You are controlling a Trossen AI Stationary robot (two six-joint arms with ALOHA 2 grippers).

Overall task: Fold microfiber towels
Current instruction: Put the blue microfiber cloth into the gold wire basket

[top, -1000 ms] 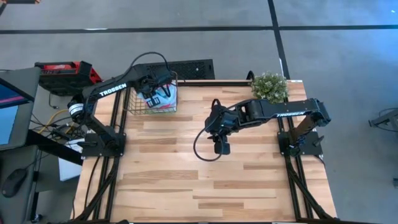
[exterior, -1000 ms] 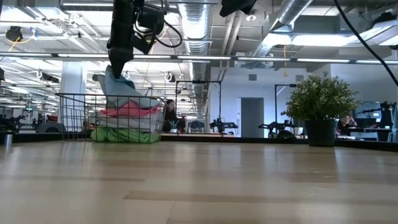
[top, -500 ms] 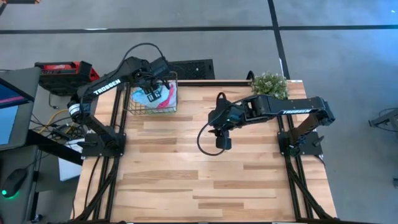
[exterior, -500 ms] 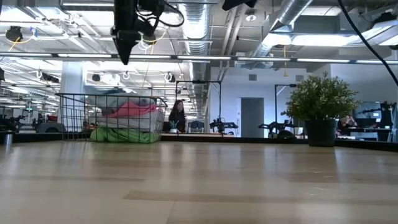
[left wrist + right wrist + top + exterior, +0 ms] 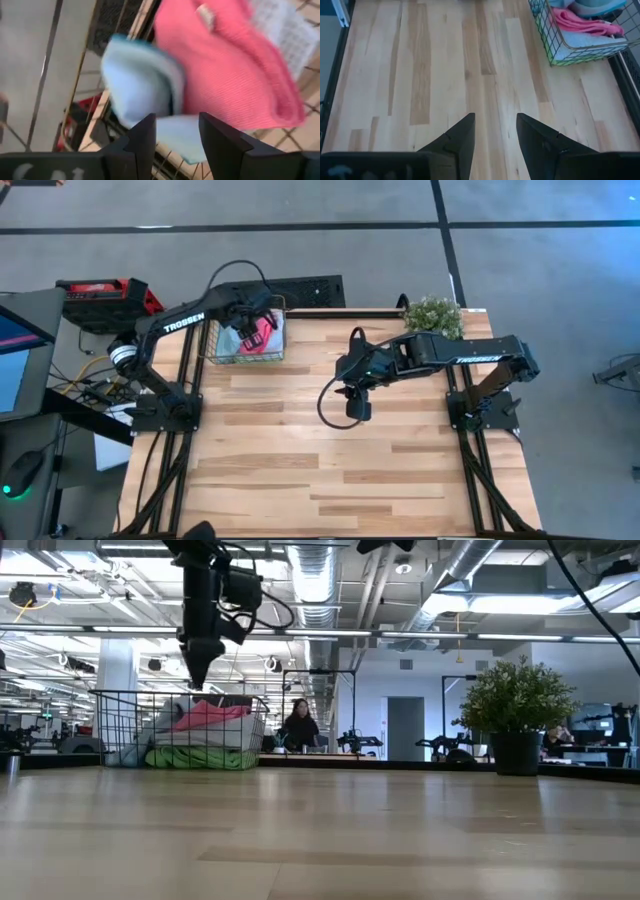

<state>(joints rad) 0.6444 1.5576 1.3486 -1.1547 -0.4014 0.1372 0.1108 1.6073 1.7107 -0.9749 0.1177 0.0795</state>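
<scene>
A wire basket [image 5: 243, 345] stands at the table's far left and holds the towels in a heap. The hot pink towel [image 5: 235, 75] lies on top beside the light teal-blue one [image 5: 137, 80]. In the low view a pale grey towel [image 5: 205, 735] and the bright green towel [image 5: 195, 757] lie under the pink one [image 5: 210, 715]. My left gripper [image 5: 177, 132] is open and empty, pointing down just above the basket [image 5: 200, 665]. My right gripper [image 5: 495, 135] is open and empty over the middle of the table [image 5: 357, 408].
A small potted plant [image 5: 432, 320] stands at the table's far right corner. The bare wooden tabletop [image 5: 330, 470] stretches from the basket to the near edge. People show in the room behind the table [image 5: 298, 725].
A second ago my left gripper held the teal-blue towel drawn up out of the basket. The towel has fallen back into the basket beside the pink one. The gripper rose without it, then came down again toward the basket.
</scene>
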